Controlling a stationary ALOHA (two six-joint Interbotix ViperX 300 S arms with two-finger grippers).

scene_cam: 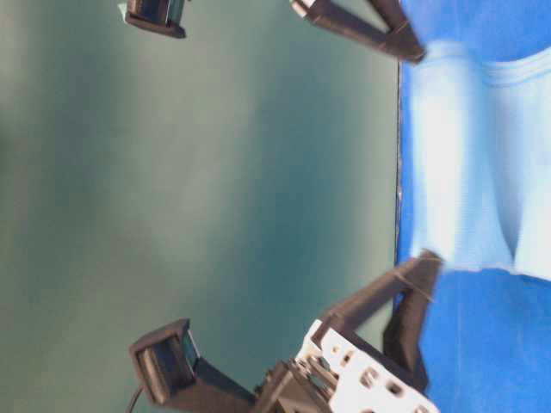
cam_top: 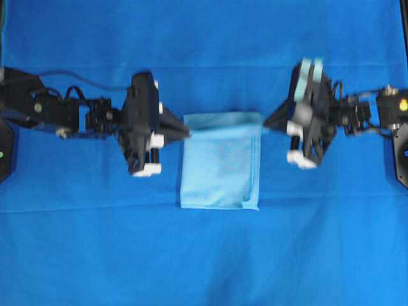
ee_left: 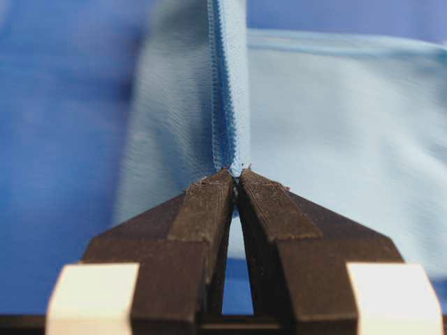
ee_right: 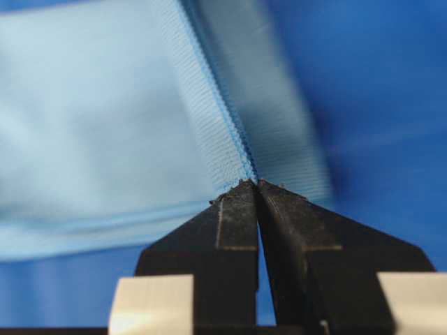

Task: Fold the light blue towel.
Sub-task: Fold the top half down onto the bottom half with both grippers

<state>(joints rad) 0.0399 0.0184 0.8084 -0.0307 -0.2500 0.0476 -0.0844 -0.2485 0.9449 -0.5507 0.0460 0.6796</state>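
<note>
Light blue towel (cam_top: pixel 220 162), fine-woven microfibre, stitched edges, folded rectangle

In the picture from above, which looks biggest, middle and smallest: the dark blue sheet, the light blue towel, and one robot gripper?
1. Dark blue table sheet, by far.
2. Light blue towel.
3. Left gripper and right gripper look alike, each smaller than the towel.

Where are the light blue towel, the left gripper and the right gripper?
light blue towel (cam_top: pixel 220 169): overhead view, middle of its top layer.
left gripper (ee_left: pixel 237 176): left wrist view, tips pinching the towel's stitched edge.
right gripper (ee_right: pixel 255 185): right wrist view, tips pinching the hem.
</note>
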